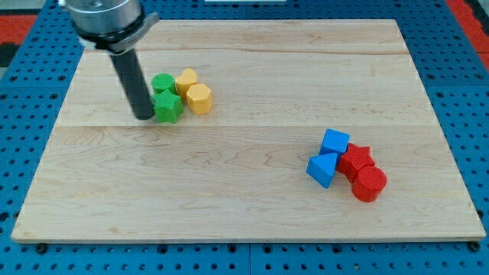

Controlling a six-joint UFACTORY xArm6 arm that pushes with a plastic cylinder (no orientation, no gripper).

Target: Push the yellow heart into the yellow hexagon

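Observation:
The yellow heart [186,79] lies at the upper left of the wooden board [244,198], touching the yellow hexagon [199,98] just below and to its right. A green round block [163,83] sits at the heart's left, and a green star [169,107] sits below it, left of the hexagon. My tip [144,117] rests on the board right against the green star's left side, left of the whole cluster.
At the lower right sits a second cluster: a blue cube [335,142], a blue triangular block [322,169], a red star [356,159] and a red cylinder [370,183]. A blue pegboard surrounds the board.

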